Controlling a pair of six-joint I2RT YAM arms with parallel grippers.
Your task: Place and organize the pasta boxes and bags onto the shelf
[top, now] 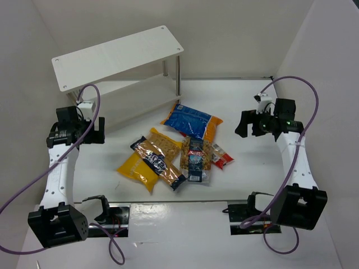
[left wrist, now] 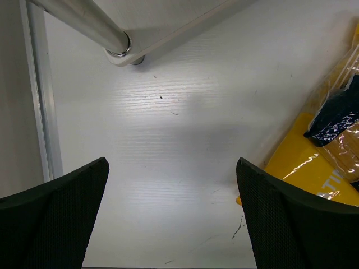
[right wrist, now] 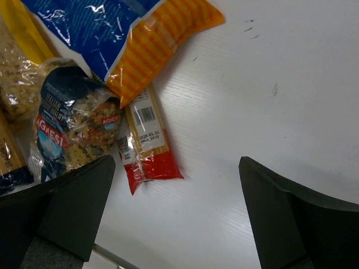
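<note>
Left gripper [left wrist: 171,165]: jaws spread wide, nothing between them, hanging over bare table [left wrist: 185,123] just in front of one silver leg [left wrist: 92,25] of the shelf [top: 118,57]. A corner of the yellow-orange bag [left wrist: 300,168] sits right beside one finger in the wrist view; can't tell if they touch. Right gripper [right wrist: 176,161]: jaws also wide apart, holding nothing, over the table on the right side of the pile. Below it the narrow red packet [right wrist: 148,147] lies flat, barcode up. Its far end meets the orange end of the blue bag [right wrist: 95,25], touching or tucked under, can't tell which, and its side is against a clear bag of tan pasta [right wrist: 73,129] with a navy label. From the top view, all packets are on the table, bunched mid-table between the two arms. The blue bag is farthest back and nearest the shelf, and the yellow-orange bag is front left with a second clear bag [top: 160,158] lying diagonally across it. The first clear bag is in the middle and the red packet is on the right edge. The shelf is a white two-tier unit standing at the far left, set at an angle, with the left arm close beside its lower board.
</note>
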